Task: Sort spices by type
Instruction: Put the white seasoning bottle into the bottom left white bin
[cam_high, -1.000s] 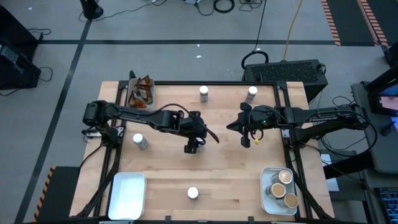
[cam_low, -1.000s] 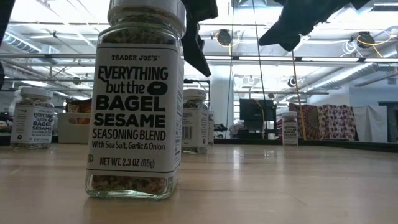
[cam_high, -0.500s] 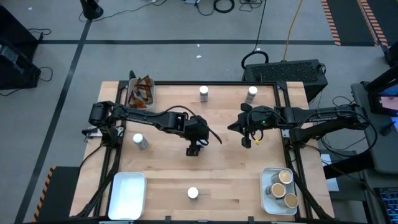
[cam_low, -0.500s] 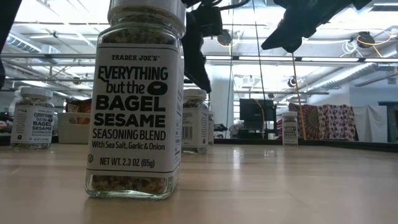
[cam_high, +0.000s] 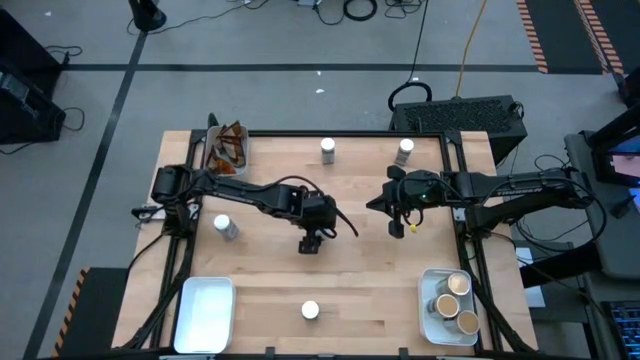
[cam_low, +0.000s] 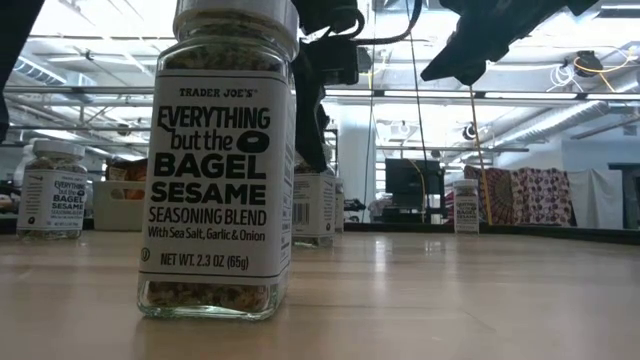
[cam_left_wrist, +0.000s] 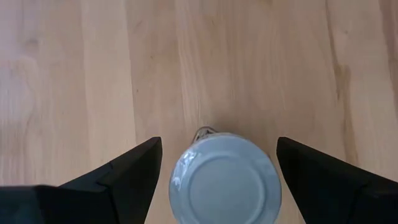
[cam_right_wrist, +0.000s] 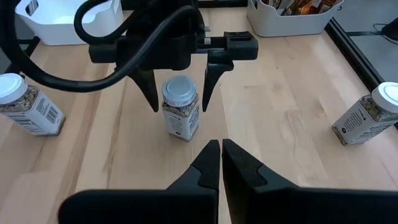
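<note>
Fingers (cam_left_wrist: 134, 171) of left end effector (cam_right_wrist: 179, 87) flank round white-lidded glass jar (cam_right_wrist: 181, 115).

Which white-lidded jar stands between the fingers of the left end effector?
The mid-table jar: the open left end effector straddles it; the others stand alone.
</note>
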